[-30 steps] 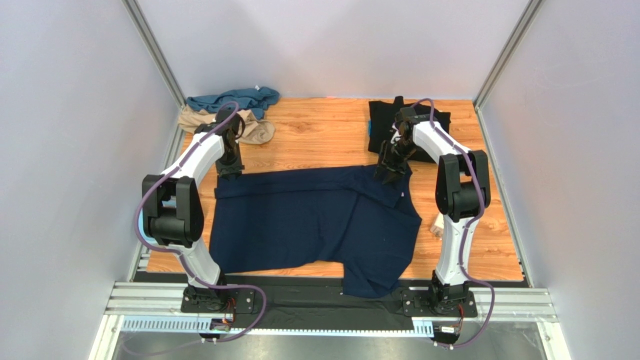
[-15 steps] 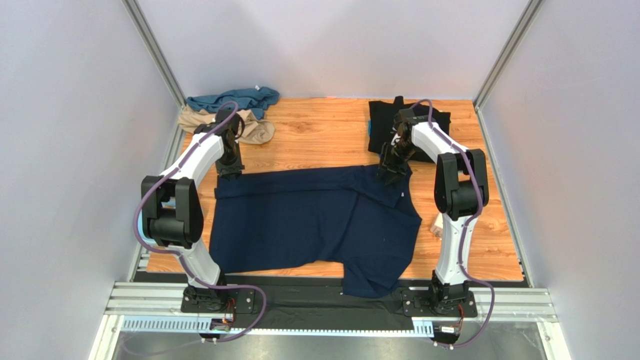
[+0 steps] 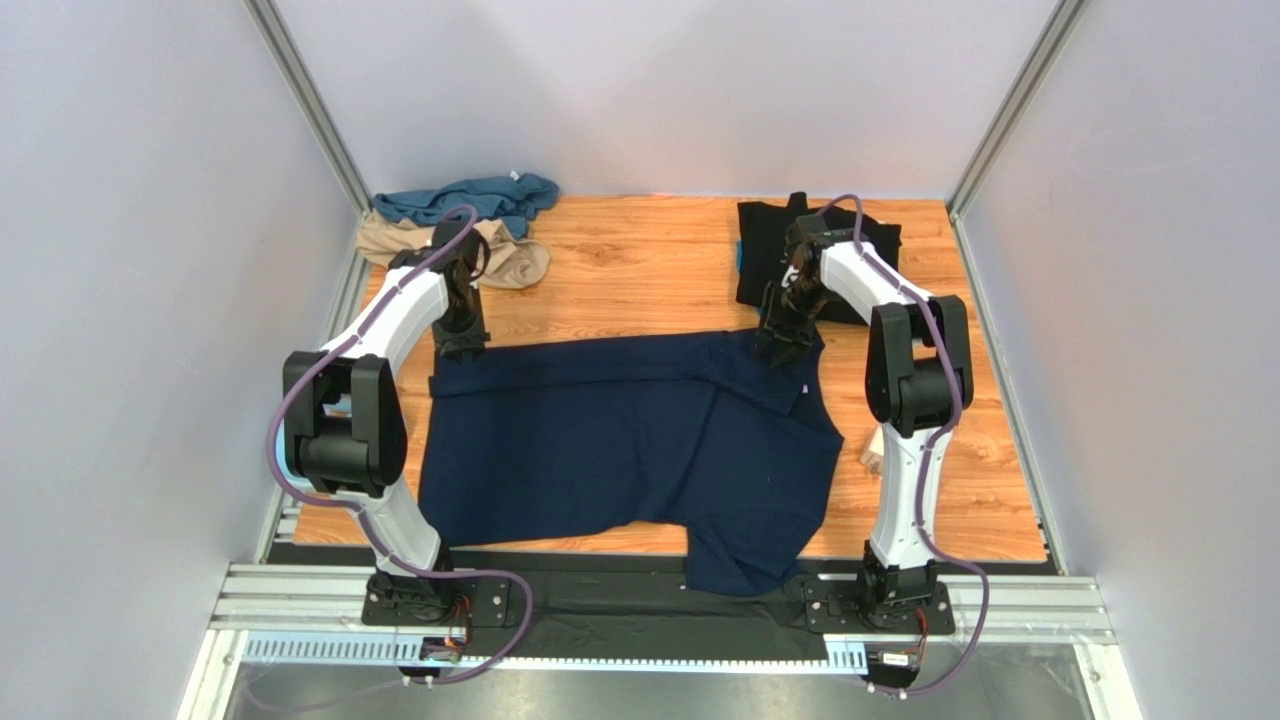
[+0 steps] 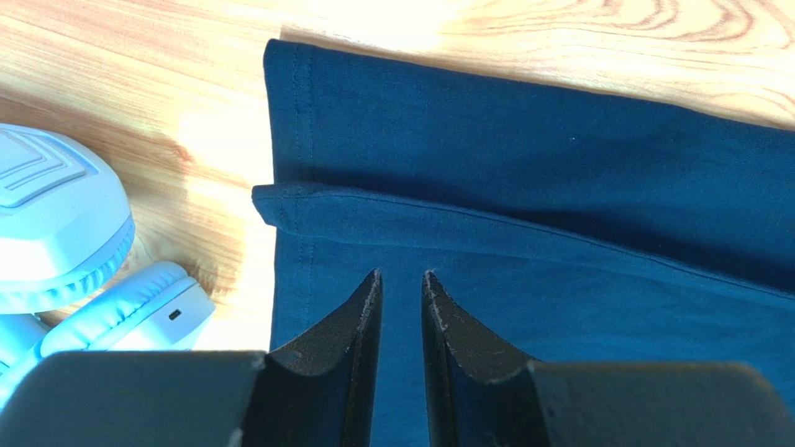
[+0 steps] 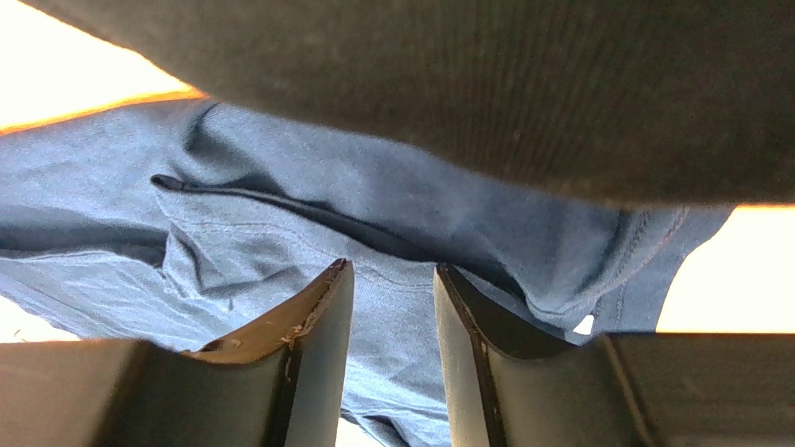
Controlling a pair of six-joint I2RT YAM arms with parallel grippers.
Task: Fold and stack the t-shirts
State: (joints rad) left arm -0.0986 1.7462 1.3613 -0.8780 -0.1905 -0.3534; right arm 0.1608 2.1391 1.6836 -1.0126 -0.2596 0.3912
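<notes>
Teal shirt (image 3: 466,198) lies crumpled at the far left corner of the table (image 3: 646,270), partly on a bunched tan shirt (image 3: 511,264); navy shirt (image 3: 631,443) is spread flat across the middle, creased near its right end; black shirt (image 3: 766,233) lies fairly flat at the far right.

Navy shirt's long axis runs left to right; its stitched hem is at the left, and a small white tag shows near the right end; a fold runs along its far edge; one flap at the near right reaches over the table's near edge.

Left gripper (image 3: 458,342) sits at the shirt's far left corner; in its wrist view the left gripper (image 4: 399,293) points down at the cloth just below the folded edge, jaws a narrow slit apart, nothing pinched between them; whether the tips touch the cloth I cannot tell.

Right gripper (image 3: 784,348) sits at the shirt's far right, near the black shirt; its wrist view shows the right gripper (image 5: 392,289) over wrinkled navy cloth, jaws spread wider, gripping nothing.
</notes>
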